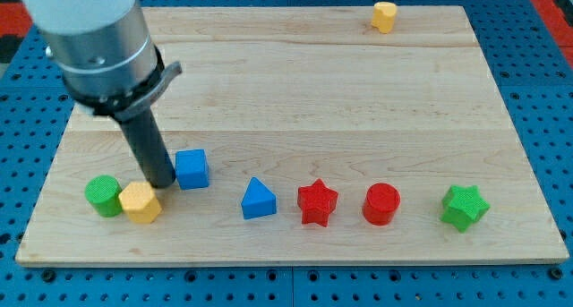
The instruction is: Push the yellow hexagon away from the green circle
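Camera view, the only one on offer, looks down on a pale wooden board (295, 92) with visible grain, lying on a blue perforated base (537, 92). At the view's lower left the yellow hexagon block (141, 202) sits right beside the green circle block (104, 195), the two touching or all but touching. The arm's straight dark rod comes down from a grey cylindrical housing (94, 38), and my tip (162, 183) rests at the hexagon's upper right edge, squeezed between it and the blue square block (192, 169). The rod has nothing to open or close and holds nothing; it can only shove. From that side a push would drive the hexagon toward the circle, so I would judge the tip needs to work round to the gap side first, and the gap looks too tight to enter cleanly. Along the bottom row, well apart, stand a blue triangle block (258, 200), a red star block (317, 203), a red circle block (381, 203) and a green star block (464, 207). A second small yellow block (384, 16) sits alone at the view's top. All look like smooth, matte, chunky pieces.
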